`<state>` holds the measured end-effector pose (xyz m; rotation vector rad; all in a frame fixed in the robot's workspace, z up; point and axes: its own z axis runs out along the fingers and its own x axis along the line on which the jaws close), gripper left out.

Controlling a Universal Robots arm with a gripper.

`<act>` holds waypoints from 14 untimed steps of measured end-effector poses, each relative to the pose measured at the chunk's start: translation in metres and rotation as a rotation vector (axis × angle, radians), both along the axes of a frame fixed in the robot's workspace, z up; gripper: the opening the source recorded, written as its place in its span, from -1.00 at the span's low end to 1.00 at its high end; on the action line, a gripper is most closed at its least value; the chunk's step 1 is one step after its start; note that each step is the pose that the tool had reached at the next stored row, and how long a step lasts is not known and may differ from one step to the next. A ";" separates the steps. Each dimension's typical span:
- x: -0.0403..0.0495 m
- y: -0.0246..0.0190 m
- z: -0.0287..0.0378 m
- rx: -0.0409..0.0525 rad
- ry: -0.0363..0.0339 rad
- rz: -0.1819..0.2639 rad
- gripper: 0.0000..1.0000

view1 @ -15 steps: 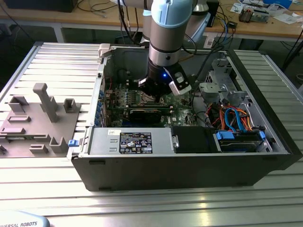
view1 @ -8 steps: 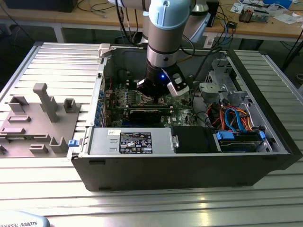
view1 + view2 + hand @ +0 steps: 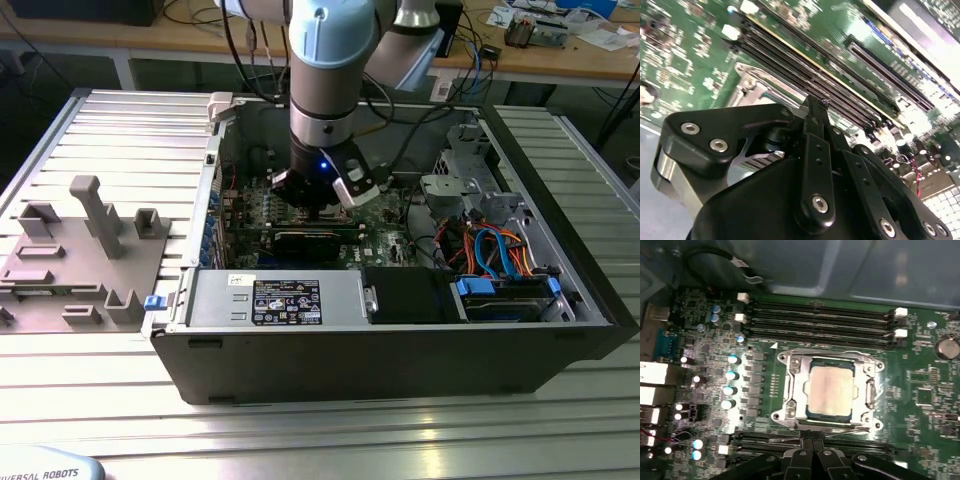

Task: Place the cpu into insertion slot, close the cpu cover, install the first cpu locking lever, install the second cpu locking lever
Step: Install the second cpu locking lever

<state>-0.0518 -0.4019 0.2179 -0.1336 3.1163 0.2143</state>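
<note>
The circuit board (image 3: 935,405) is showing green, speckled with tiny pale parts. The cpu (image 3: 832,390) is showing a plain silver-grey top, and the cpu cover (image 3: 792,390) around it is gleaming silvery. The memory slots (image 3: 820,320) are running as black stripes with white end clips. The pincer (image 3: 815,112) is showing glossy black. In the exterior view, blue and orange cables (image 3: 495,250) are showing against the grey case (image 3: 400,365).

In the second wrist view the black gripper (image 3: 816,112) has its fingertips pressed together, holding nothing, above the green circuit board (image 3: 685,55), just beside the long dark memory slots (image 3: 805,65).
</note>
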 end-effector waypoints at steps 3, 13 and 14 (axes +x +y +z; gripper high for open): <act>-0.0085 0.0000 -0.0029 0.0000 -0.0004 0.000 -0.79; -0.0285 0.0044 -0.0088 0.0005 -0.0004 0.000 -0.79; -0.0294 0.0053 -0.0092 0.0003 -0.0003 0.000 -0.79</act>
